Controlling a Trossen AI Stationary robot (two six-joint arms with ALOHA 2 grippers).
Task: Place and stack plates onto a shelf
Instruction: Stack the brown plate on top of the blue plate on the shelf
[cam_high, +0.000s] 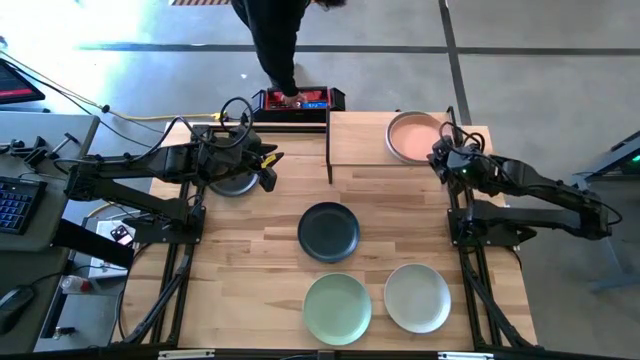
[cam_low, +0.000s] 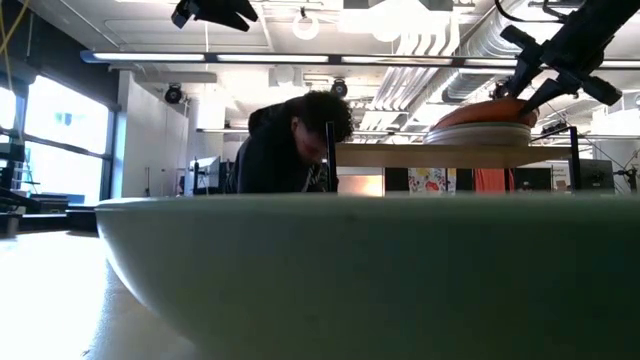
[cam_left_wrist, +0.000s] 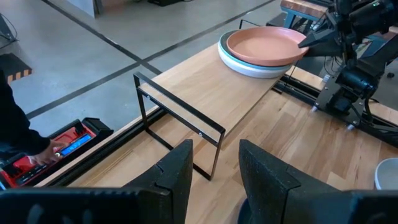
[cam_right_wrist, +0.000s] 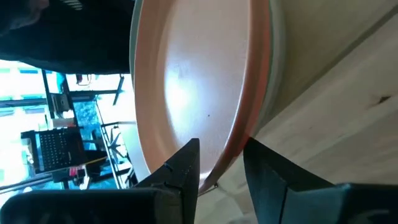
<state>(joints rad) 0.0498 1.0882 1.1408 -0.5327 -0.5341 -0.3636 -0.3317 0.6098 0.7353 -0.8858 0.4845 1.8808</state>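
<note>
On the right half of the shelf (cam_high: 360, 140) stands a stack of plates (cam_left_wrist: 258, 53), a peach one (cam_high: 415, 137) on top of a pale green and a white one. My right gripper (cam_right_wrist: 222, 149) is open at the peach plate's right rim, one finger over the bowl and one outside. My left gripper (cam_left_wrist: 216, 149) hovers open to the left of the shelf, above a dark grey plate (cam_high: 232, 183). On the table lie a black plate (cam_high: 328, 231), a pale green plate (cam_high: 337, 308) and a cream plate (cam_high: 417, 297).
A person (cam_high: 275, 40) bends over a red box (cam_high: 298, 100) just beyond the table's far edge. The left half of the shelf board (cam_left_wrist: 205, 87) is bare. A keyboard (cam_high: 12, 205) and gear sit left of the table.
</note>
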